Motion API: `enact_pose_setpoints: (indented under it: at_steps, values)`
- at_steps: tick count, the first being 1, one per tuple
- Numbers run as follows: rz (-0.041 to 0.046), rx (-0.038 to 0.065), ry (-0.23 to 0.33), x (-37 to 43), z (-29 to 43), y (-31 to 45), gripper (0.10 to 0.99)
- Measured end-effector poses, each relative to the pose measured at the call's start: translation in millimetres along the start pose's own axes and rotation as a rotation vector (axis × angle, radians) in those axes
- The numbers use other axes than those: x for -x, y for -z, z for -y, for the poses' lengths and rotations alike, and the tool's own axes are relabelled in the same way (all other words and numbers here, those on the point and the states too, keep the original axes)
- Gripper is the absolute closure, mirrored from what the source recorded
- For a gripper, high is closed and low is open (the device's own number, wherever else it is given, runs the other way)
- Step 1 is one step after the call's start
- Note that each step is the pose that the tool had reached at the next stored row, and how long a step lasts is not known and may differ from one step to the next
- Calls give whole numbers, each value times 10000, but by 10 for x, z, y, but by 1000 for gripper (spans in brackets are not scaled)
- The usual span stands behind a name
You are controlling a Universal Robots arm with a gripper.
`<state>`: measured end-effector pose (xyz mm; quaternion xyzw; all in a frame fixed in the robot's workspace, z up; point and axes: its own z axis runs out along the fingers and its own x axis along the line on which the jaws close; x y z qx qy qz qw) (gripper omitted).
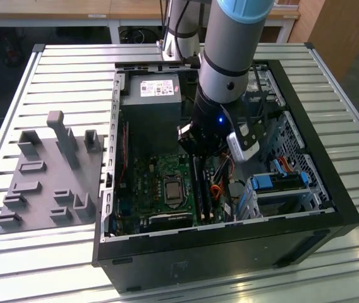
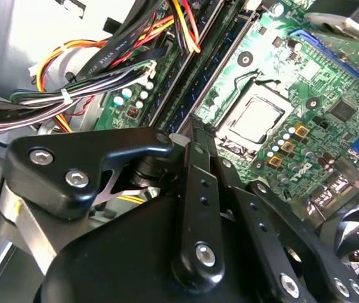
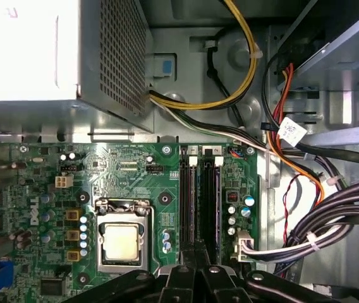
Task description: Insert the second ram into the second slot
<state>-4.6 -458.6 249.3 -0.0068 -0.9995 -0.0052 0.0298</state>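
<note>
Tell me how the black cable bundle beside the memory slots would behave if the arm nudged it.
The black cable bundle would probably flex aside rather than resist, since it hangs in loose curves. White ties bind it, so it likely shifts as one mass. It seems to end at a white connector, so a push may tug there.

Workshop: slatted aluminium bench, opened computer case.

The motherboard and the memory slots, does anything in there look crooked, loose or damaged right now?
Nothing stands out. In the first wrist view the memory slots run straight and parallel beside the processor socket, and the cable bundles lie off to the side of the board. The gripper sits right over the slots' near end.
</note>
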Motion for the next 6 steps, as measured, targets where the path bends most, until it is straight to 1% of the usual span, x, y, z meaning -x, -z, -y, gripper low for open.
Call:
enact_pose_setpoints:
  at_steps: [6]
  values:
    - [0, 1, 0, 0, 0, 7, 980]
